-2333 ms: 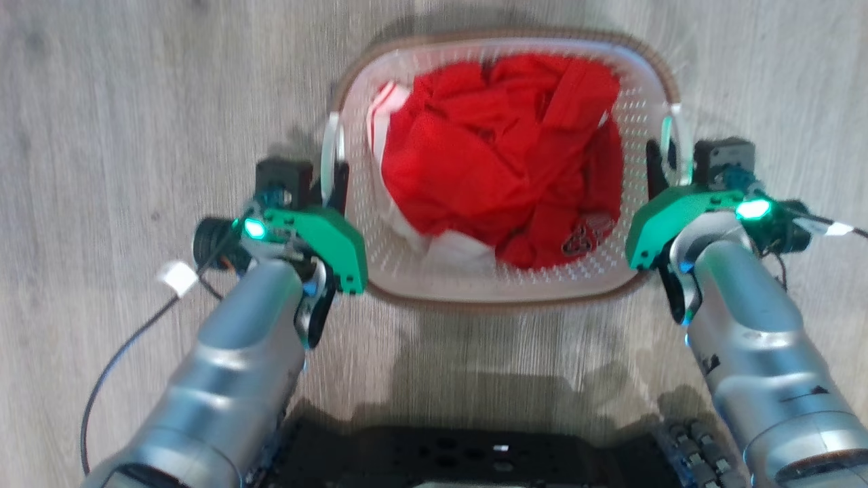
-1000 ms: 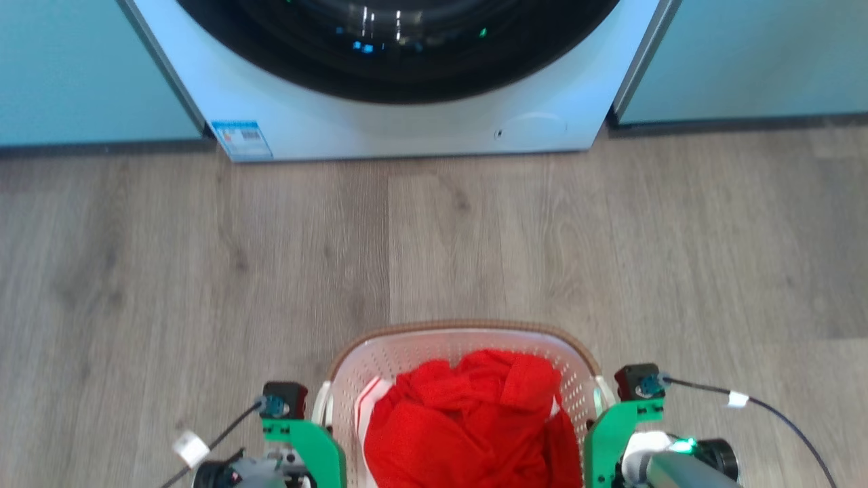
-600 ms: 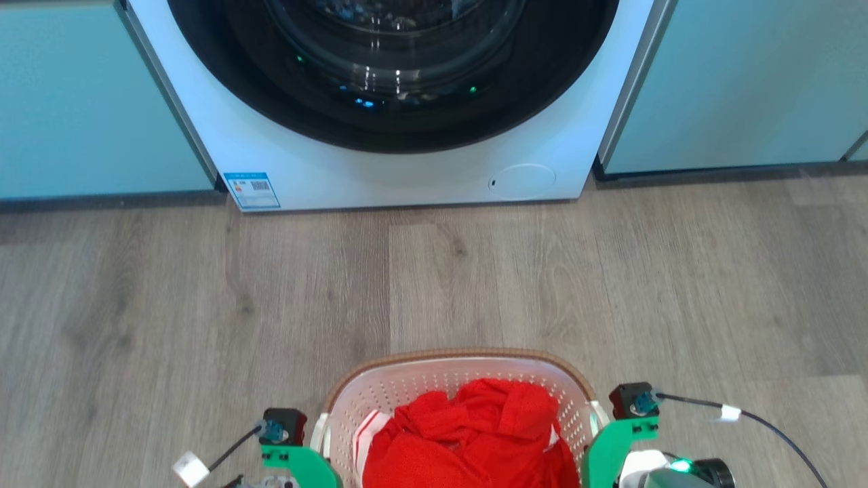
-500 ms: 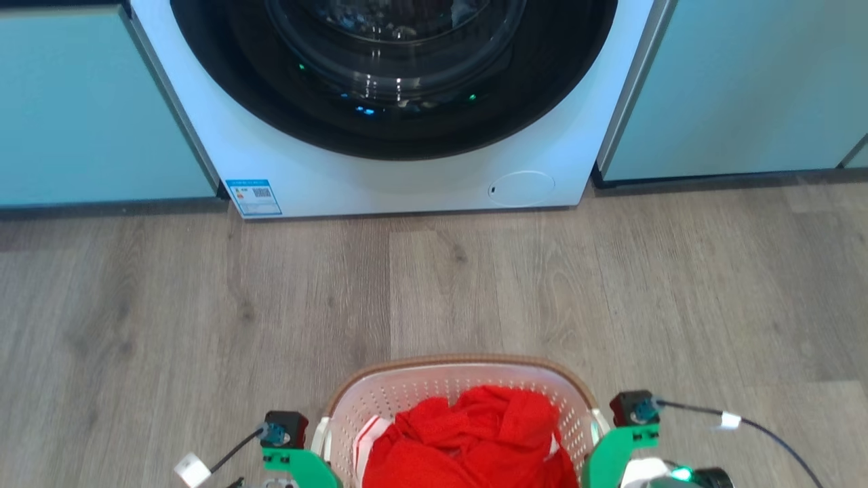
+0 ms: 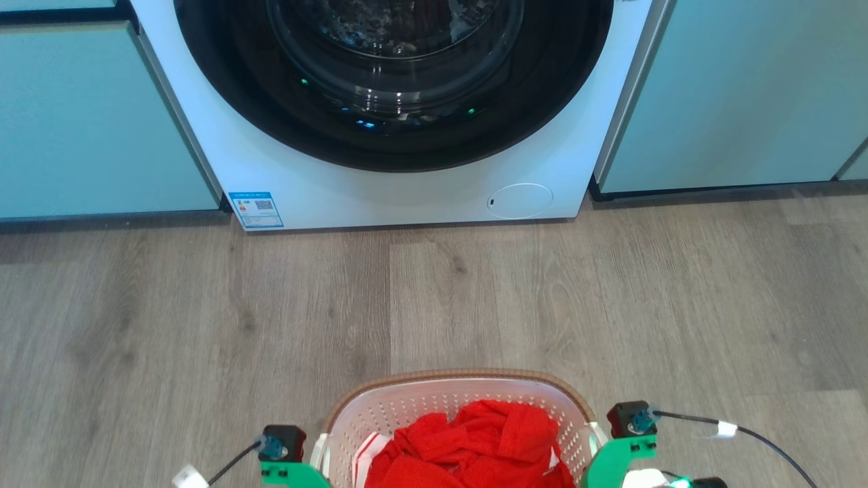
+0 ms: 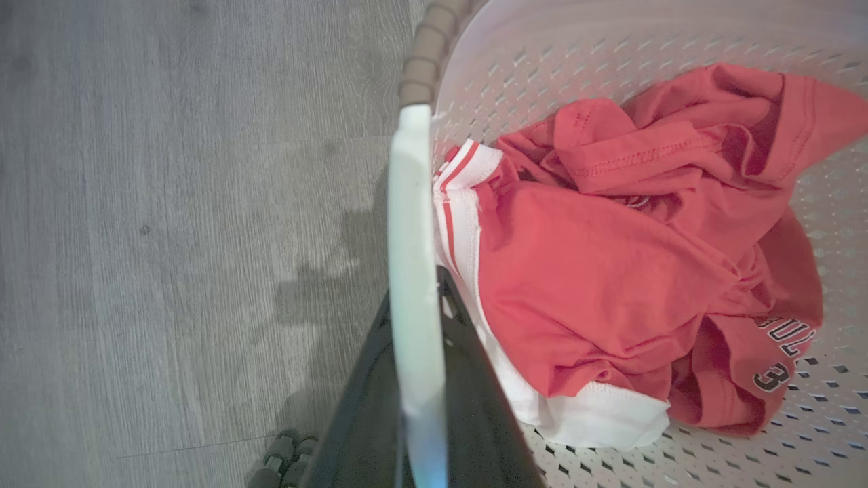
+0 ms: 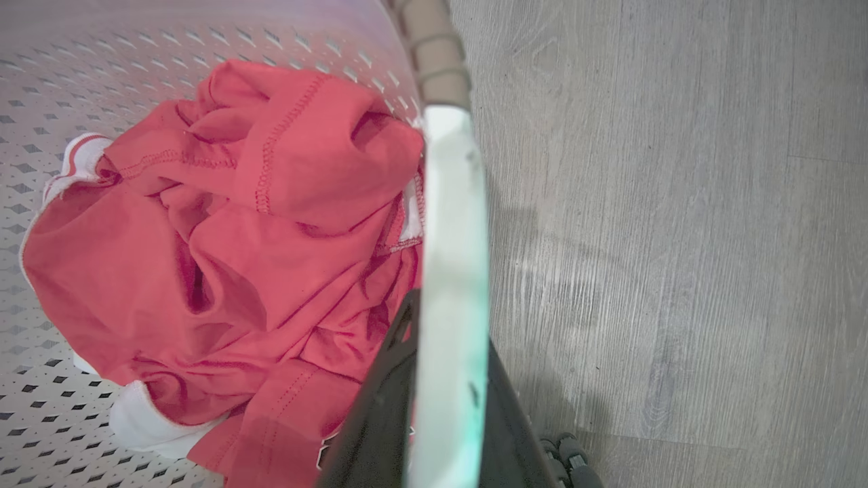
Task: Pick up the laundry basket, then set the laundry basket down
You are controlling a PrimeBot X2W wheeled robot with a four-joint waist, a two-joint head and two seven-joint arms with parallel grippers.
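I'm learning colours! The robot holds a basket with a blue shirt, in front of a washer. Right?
Not quite: the shirt is red, not blue, as the left wrist view shows. It lies in the basket, held by the left gripper and right gripper, before the washer.

Ahead of the left tool (image 6: 415,305) and the right tool (image 7: 449,298) the wooden floor (image 5: 434,298) lies bare. There is open room up to the washing machine (image 5: 407,196), whose white front and dark round door (image 5: 393,68) wall off that side, with teal cabinets (image 5: 95,122) flanking it. Between the tools, the laundry basket (image 5: 407,407) and its heaped red jersey (image 6: 610,271) block any inward pass. Outward of each tool the floor is free. Both tools' jaws are taken up — each is clamped on a white handle (image 6: 410,224). Dark rollers (image 6: 285,454) sit on the floor near the left tool's root.
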